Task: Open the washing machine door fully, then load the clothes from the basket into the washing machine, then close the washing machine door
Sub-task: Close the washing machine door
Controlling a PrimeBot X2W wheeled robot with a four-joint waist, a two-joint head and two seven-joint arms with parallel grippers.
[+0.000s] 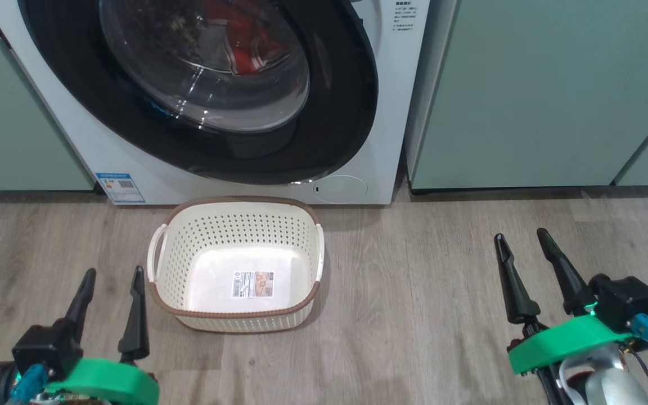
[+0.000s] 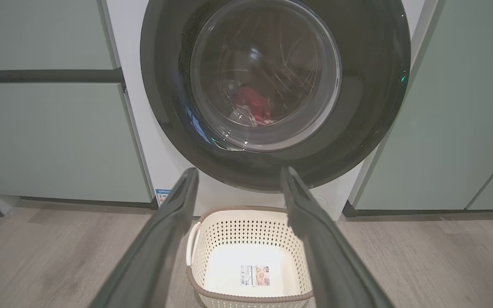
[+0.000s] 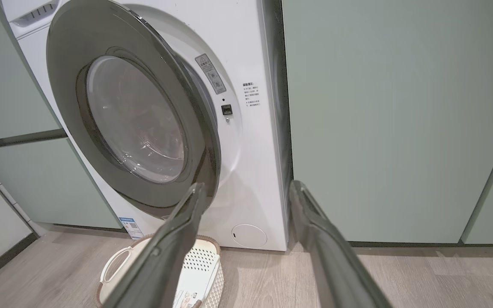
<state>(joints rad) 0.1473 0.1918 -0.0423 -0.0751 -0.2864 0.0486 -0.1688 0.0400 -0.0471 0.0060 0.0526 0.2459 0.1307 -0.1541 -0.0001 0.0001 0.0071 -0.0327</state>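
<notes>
Hovering wide open and holding nothing, the left gripper (image 1: 114, 271) is sitting just beside the empty basket (image 1: 234, 201), with the right gripper (image 1: 520, 234) well apart over bare floor (image 1: 414, 270). The clothes (image 1: 245, 39) are lying inside the washing machine (image 1: 391, 84) behind the washing machine door (image 1: 352, 112), which is seemingly standing ajar. Risks: a weak push is leaving it unlatched, or an arm is clipping the basket rim below. Free room is lying rightward, along the cabinets (image 1: 526, 95).

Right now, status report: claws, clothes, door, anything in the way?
Left claw, right claw open, empty-handed. Clothes inside, behind washing machine door; door ajar, unlatched. Basket empty, on floor below door, likely under its swing.
</notes>
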